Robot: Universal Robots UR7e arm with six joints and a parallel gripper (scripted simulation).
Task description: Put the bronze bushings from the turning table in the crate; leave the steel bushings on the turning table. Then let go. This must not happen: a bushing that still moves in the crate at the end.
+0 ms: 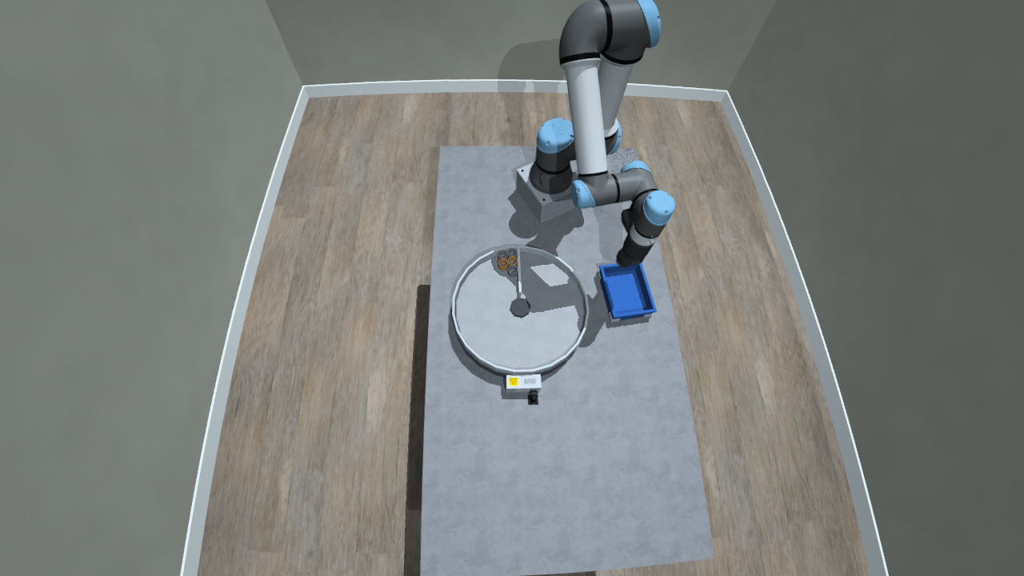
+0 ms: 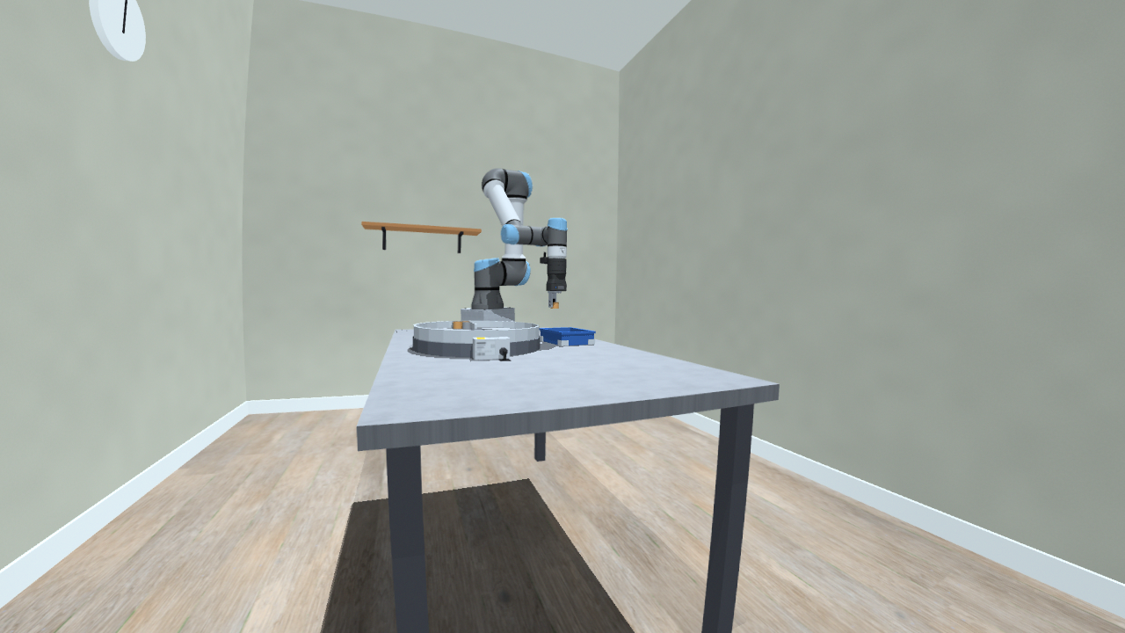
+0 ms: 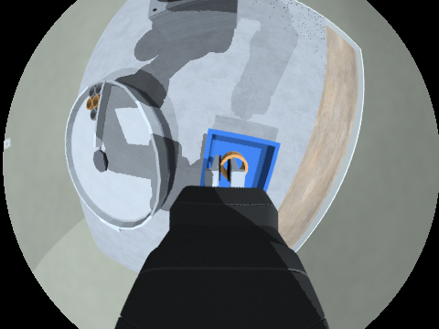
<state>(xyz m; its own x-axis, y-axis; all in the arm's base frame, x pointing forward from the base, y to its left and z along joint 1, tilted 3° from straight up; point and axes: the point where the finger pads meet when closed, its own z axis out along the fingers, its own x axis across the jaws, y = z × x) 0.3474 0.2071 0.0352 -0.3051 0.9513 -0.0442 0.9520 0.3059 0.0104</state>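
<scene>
Holding bronze bushing (image 3: 233, 164) – tool (image 3: 227, 172) above crate (image 3: 266, 155)

- No text, brand or number can be read in any view.
- The white control box (image 1: 523, 382), set against the near rim of the turning table (image 1: 472, 350), carries a small yellow sign and rows of dark print, all too small to make out.
- In the exterior view the same control box (image 2: 490, 346) shows only blurred marks.
</scene>
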